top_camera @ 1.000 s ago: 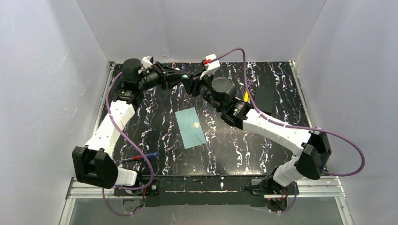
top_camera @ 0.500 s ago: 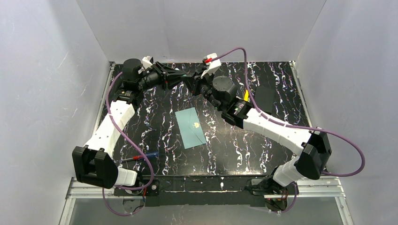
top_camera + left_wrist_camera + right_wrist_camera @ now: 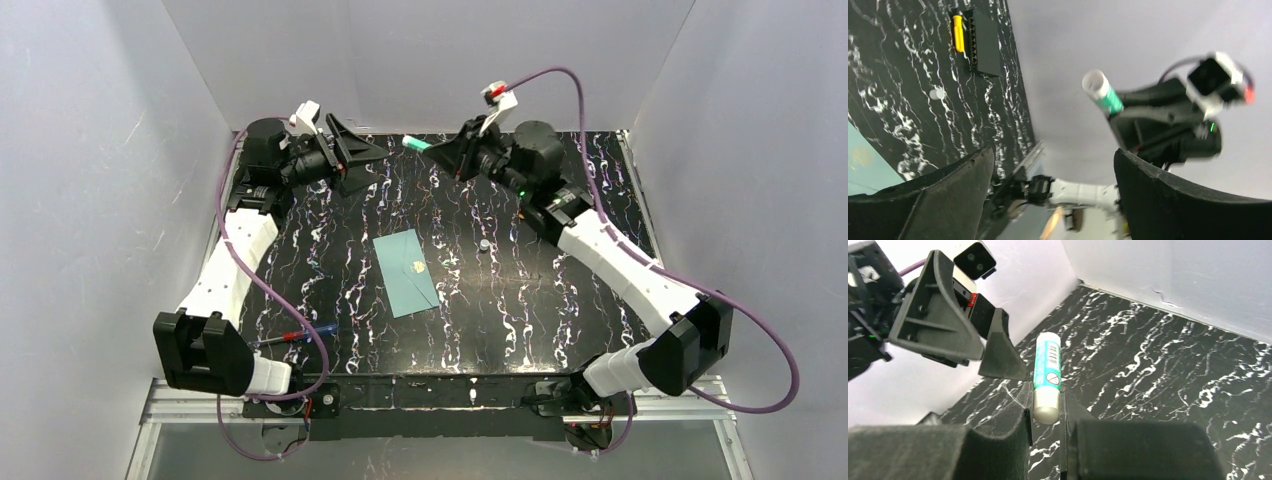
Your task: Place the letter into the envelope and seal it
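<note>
The teal-green envelope lies flat mid-table, flap down, a small gold seal on it; one corner shows in the left wrist view. The letter does not show in any view. My right gripper hovers over the back of the table, shut on a green-and-white glue stick that juts out between its jaws. My left gripper faces it from the left, open and holding nothing. Across that gap the glue stick is seen end-on.
A small grey cap sits on the table to the right of the envelope. A black block with a yellow piece beside it lies at the right. A red-and-blue screwdriver rests near the left arm's base. White walls enclose the table.
The two grippers, which met at the back centre, have parted. The left one opened wide and drew back left. The right one swung up and to the right with the glue stick.
</note>
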{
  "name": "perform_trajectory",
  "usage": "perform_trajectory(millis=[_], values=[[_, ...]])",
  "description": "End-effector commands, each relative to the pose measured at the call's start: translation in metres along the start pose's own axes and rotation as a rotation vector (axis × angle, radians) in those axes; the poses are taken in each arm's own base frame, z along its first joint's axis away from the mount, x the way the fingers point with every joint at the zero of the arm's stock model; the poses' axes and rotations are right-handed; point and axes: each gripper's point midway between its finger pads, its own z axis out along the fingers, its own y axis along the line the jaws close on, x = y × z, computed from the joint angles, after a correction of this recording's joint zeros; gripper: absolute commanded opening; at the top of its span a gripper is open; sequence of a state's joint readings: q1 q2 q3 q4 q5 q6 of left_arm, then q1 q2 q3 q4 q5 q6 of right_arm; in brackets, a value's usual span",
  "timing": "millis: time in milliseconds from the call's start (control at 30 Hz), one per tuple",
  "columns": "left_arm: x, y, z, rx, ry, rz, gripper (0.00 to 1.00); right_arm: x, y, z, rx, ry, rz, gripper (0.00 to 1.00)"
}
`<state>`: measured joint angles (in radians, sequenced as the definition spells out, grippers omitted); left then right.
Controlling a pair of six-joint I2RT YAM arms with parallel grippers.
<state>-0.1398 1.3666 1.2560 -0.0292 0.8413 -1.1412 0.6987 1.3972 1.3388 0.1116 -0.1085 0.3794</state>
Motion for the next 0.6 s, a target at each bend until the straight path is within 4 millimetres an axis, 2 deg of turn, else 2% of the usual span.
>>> perform_trajectory(millis=[0,100,167,267,333,567], values=[[0.025,-0.040,-0.020,0.198,0.121,0.477,0.88,-0.033,0.044,-0.030,-0.279,0.052,0.103,0.01],[0.032,-0.042,-0.029,0.238,0.106,0.690,0.89,-0.033,0.051,-0.033,-0.352,0.121,0.193,0.01],[0.029,-0.042,-0.029,0.244,0.096,0.793,0.88,-0.029,0.058,-0.032,-0.392,0.172,0.245,0.01],[0.025,-0.040,-0.025,0.251,0.102,0.859,0.88,-0.022,0.064,-0.033,-0.432,0.231,0.304,0.01],[0.030,-0.039,-0.025,0.295,0.146,0.877,0.87,-0.015,0.065,-0.032,-0.443,0.276,0.330,0.01],[0.078,-0.043,-0.042,0.496,0.386,0.874,0.81,0.011,0.062,-0.033,-0.466,0.366,0.372,0.01]])
